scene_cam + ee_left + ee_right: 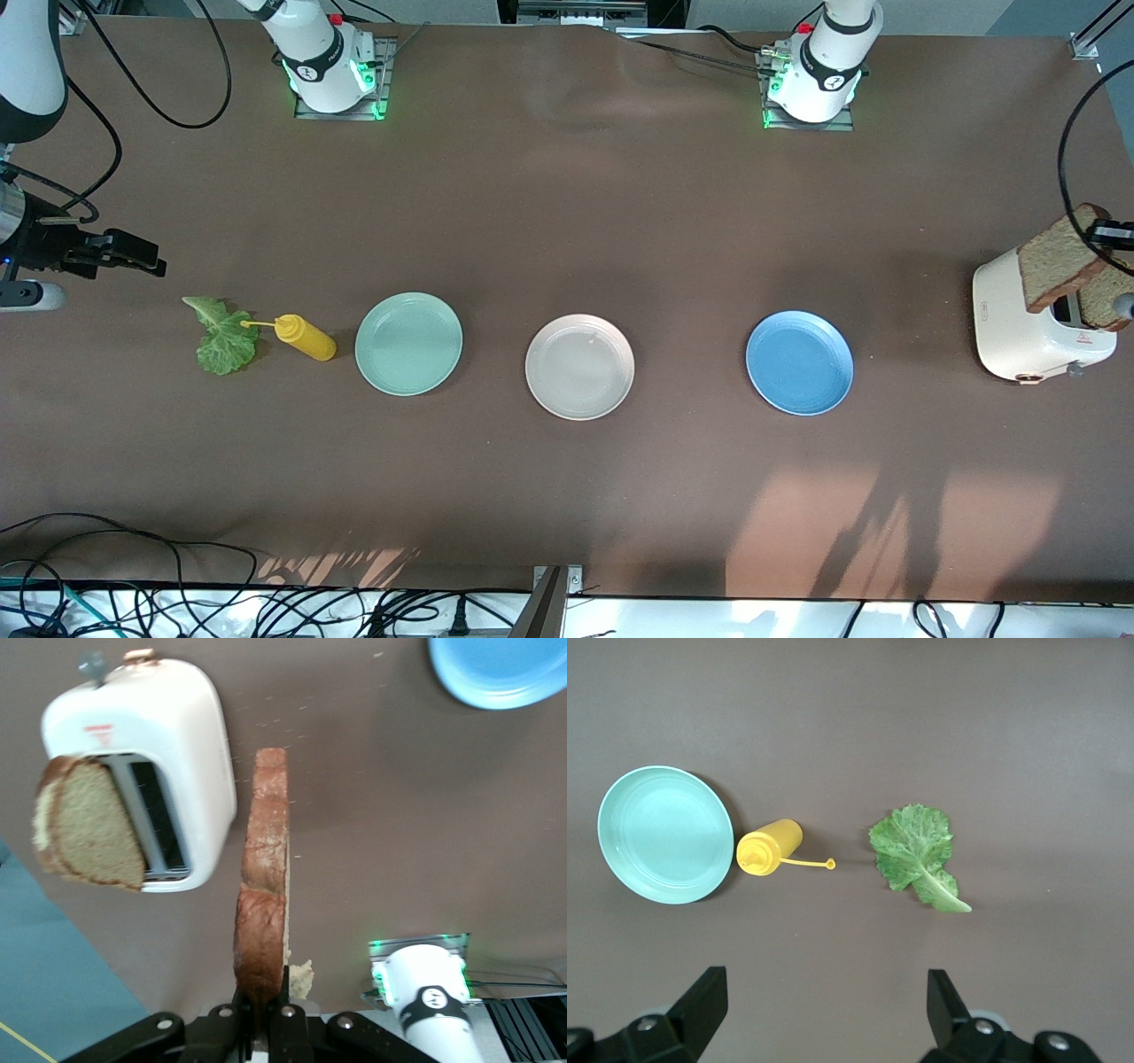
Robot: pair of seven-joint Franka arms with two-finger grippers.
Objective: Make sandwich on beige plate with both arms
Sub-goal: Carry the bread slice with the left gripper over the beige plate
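The beige plate (579, 366) lies bare at the table's middle. My left gripper (1103, 235) is shut on one brown bread slice (1056, 260) and holds it on edge just above the white toaster (1019, 332). The left wrist view shows the gripper (263, 997) pinching that slice (262, 895). A second slice (1109, 299) stands in the toaster's slot and also shows in the left wrist view (89, 826). The lettuce leaf (221, 337) lies flat near the right arm's end. My right gripper (146, 259) is open and empty in the air, over the table beside the lettuce (914, 855).
A yellow squeeze bottle (306, 337) lies on its side between the lettuce and the mint-green plate (408, 343). A blue plate (799, 361) sits between the beige plate and the toaster. Cables run along the table edge nearest the front camera.
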